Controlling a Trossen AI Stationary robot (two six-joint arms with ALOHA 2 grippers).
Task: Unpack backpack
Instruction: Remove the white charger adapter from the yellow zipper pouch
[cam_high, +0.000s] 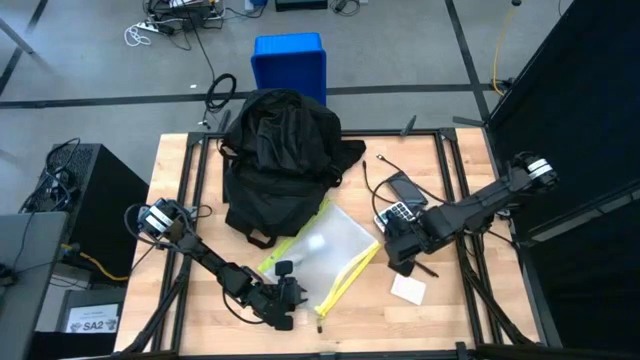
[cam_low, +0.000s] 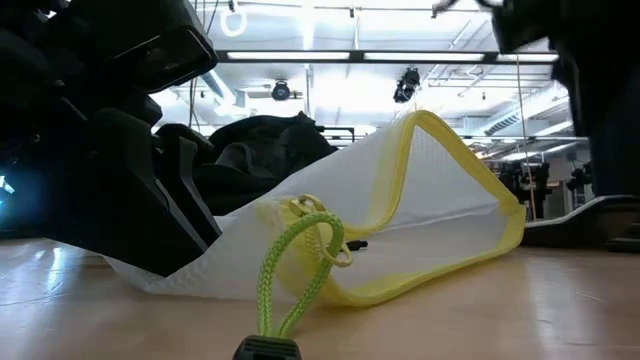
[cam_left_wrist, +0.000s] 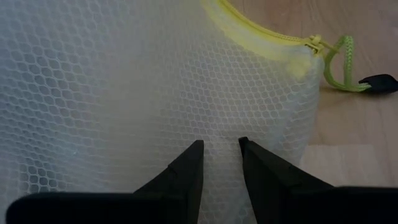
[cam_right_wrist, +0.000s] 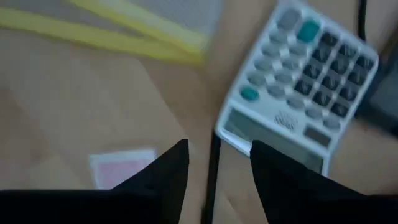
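Observation:
The black backpack (cam_high: 280, 160) lies slumped on the table's far middle. In front of it lies a white mesh pouch (cam_high: 325, 255) with a yellow zipper edge (cam_low: 440, 140) and a yellow-green pull cord (cam_low: 290, 270). My left gripper (cam_high: 286, 272) is at the pouch's near-left part, part open over its mesh (cam_left_wrist: 186, 81). My right gripper (cam_right_wrist: 217, 149) hovers open above the table at the right, pointing down. Below it are a white calculator (cam_right_wrist: 298, 81) and a small white card (cam_right_wrist: 121, 165). My left gripper has its two parted fingertips over the pouch's mesh wall (cam_left_wrist: 219, 134), near the pouch's near-left corner. The fingers come slanting down from the table's left side. The pouch bulges upward (cam_low: 420, 190) while its lower edge (cam_low: 400, 290) rests on the table.
A blue bin (cam_high: 290, 62) stands on the floor beyond the table's far edge. A dark phone-like item and a black cable (cam_high: 400, 185) lie beside the calculator (cam_high: 398, 213). A thin dark stick (cam_right_wrist: 213, 180) lies under my right gripper. The card (cam_high: 408, 288) lies near the right front.

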